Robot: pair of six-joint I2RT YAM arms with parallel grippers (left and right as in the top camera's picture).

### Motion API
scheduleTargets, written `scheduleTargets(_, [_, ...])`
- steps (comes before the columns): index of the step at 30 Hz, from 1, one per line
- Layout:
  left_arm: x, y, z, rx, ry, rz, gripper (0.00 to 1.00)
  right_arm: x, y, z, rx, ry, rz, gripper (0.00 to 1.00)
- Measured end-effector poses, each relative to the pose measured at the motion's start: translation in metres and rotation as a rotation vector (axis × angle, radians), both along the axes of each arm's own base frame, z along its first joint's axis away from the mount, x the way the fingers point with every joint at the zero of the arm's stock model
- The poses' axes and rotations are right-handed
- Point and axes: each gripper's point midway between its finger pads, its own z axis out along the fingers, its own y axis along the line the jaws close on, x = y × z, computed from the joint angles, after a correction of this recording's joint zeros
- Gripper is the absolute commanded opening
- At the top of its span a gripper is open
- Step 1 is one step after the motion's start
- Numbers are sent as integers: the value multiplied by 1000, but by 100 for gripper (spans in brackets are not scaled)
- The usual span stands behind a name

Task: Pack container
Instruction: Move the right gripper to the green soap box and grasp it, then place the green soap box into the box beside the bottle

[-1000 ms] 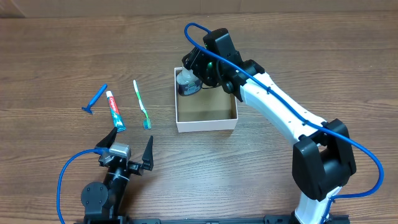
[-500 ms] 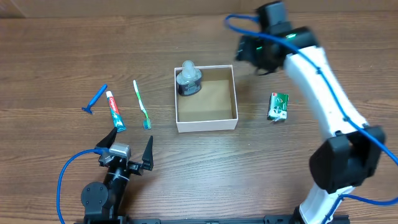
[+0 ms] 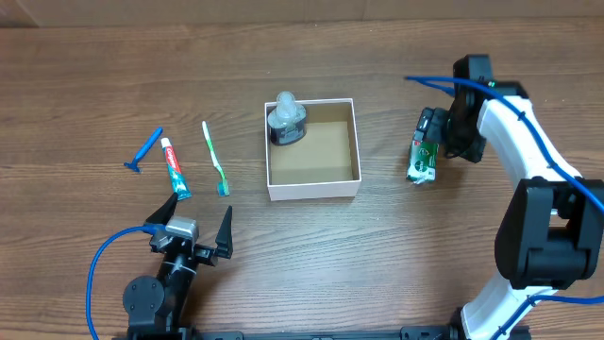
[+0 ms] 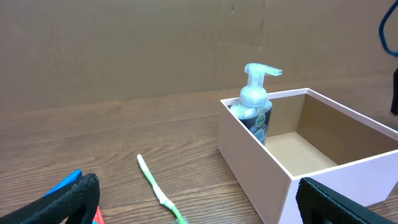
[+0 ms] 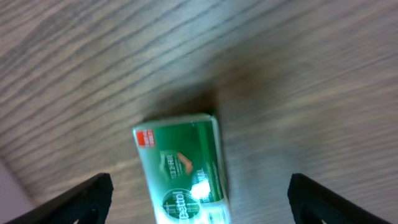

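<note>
The container (image 3: 312, 181) is a white square box with a brown inside, at the table's middle; it also shows in the left wrist view (image 4: 273, 168). A pump bottle (image 3: 286, 121) stands in its far left corner (image 4: 254, 111). A green soap packet (image 3: 424, 161) lies right of the box. My right gripper (image 3: 436, 132) hangs open over the packet (image 5: 183, 168), fingers on either side, not touching. A green toothbrush (image 3: 216, 159), a toothpaste tube (image 3: 175, 169) and a blue razor (image 3: 144, 151) lie left of the box. My left gripper (image 3: 194, 231) is open and empty near the front edge.
The toothbrush (image 4: 158, 191) lies between my left fingers' line of view and the box wall. A brown cardboard wall (image 4: 124, 43) stands behind the table. Bare wood lies in front of the box.
My right arm has swung from the box's far left corner, leaving the pump bottle there, to the right and now hovers over the soap packet. The left arm has not moved.
</note>
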Motion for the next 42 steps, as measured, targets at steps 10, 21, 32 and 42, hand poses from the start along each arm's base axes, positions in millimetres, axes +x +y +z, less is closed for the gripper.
scheduleTargets(10, [0,0,0,0,0,0,100,-16,22,-48,47,-33,118,76])
scheduleTargets(21, [0,0,0,0,0,0,100,-6,29,-51,4,-122,201,48])
scheduleTargets(32, [0,0,0,0,0,0,100,7,46,44,108,-54,200,49])
scheduleTargets(42, [0,0,0,0,0,0,100,-1,165,97,335,-125,487,48])
